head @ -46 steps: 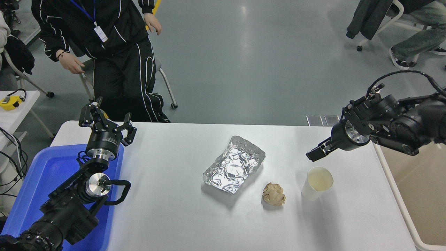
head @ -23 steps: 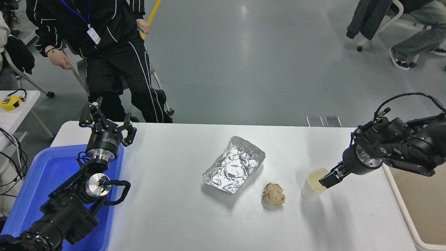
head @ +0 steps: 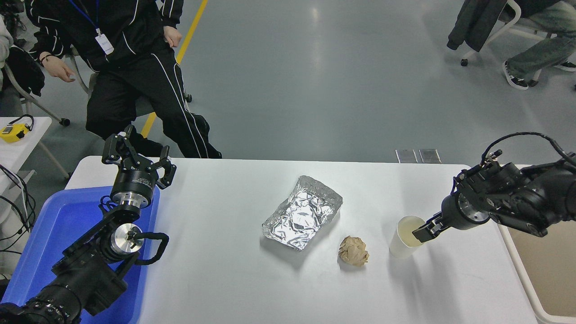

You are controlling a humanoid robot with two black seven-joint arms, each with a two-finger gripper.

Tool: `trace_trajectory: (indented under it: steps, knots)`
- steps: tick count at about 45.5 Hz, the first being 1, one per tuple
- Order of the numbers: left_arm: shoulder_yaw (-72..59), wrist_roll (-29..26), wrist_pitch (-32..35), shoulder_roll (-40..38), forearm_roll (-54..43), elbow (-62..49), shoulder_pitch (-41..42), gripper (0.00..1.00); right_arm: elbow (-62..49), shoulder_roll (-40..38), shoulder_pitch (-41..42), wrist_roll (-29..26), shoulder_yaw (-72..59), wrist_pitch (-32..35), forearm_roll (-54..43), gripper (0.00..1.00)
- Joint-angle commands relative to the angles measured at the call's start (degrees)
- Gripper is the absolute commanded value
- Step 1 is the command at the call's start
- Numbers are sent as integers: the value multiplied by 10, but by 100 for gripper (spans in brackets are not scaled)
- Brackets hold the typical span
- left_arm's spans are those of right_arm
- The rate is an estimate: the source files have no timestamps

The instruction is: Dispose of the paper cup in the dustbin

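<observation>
The paper cup (head: 406, 237) stands upright on the white table (head: 225, 279), right of centre, its pale yellowish inside showing. My right gripper (head: 423, 233) comes in from the right edge and sits at the cup's right rim, overlapping it. The view does not show how it stands on the rim. The dustbin (head: 552, 270) stands off the table's right end, with a pale rim and tan inner walls, partly behind my right arm. My left gripper (head: 137, 155) is parked open at the far left, above a blue tray.
A crumpled brown paper ball (head: 353, 250) lies just left of the cup. A crinkled silver foil tray (head: 302, 211) lies at mid table. The blue tray (head: 54, 234) is at the lower left. A person in black (head: 130, 58) stands at the far left; another sits at the top right.
My right gripper came down and toward me from above the cup to its right rim, then settled there. The cup has not moved. The person at the far left shifted leftwards.
</observation>
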Motion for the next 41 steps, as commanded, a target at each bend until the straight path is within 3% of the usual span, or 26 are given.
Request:
trace_trajectory:
  steps: [1, 3, 23, 32, 41]
  knots:
    - [0, 0, 0, 0, 0, 0, 0, 100, -26, 14, -9, 2, 1, 0, 6, 9]
    - [0, 0, 0, 0, 0, 0, 0, 100, -26, 14, -9, 1, 1, 4, 8, 0]
    - [0, 0, 0, 0, 0, 0, 0, 100, -29, 11, -2, 2, 9, 3, 50, 0]
    - [0, 0, 0, 0, 0, 0, 0, 100, -48, 4, 42, 35, 61, 8, 250, 0]
    - [0, 0, 0, 0, 0, 0, 0, 100, -120, -13, 44, 39, 178, 9, 330, 0]
